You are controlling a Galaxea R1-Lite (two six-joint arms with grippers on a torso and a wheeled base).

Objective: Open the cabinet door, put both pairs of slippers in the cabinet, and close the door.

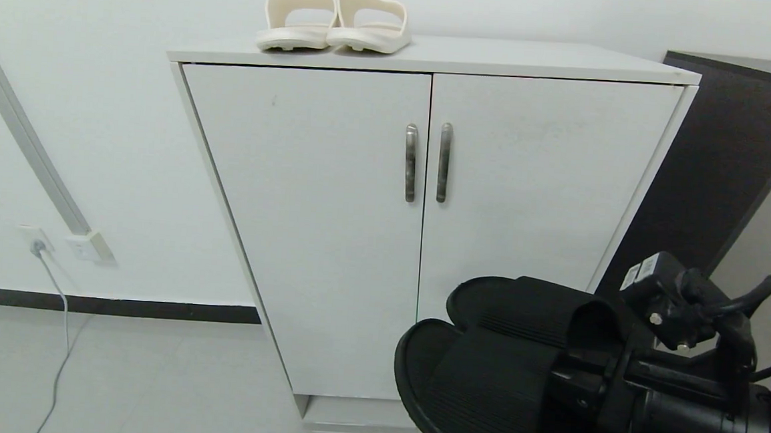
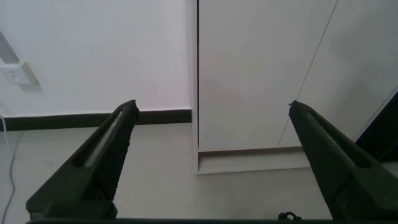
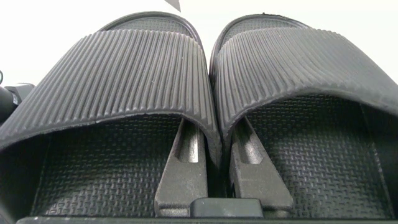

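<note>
r gripper (image 3: 214,127) clamped on black slippers (image 1: 503,364), one finger (image 3: 183,171) inside each, pinching their touching inner walls. pair held side by side, low in front of cabinet's (image 1: 304,238) right door (image 1: 541,186). long axis runs from wrist toward robot's left, toes away from wrist. l gripper (image 2: 211,109) spread wide, holding nothing, facing cabinet's lower left corner. both doors shut, contents hidden. cream slippers (image 1: 334,22) on cabinet top (image 1: 536,55), left part, touching, long axis front-to-back.
</note>
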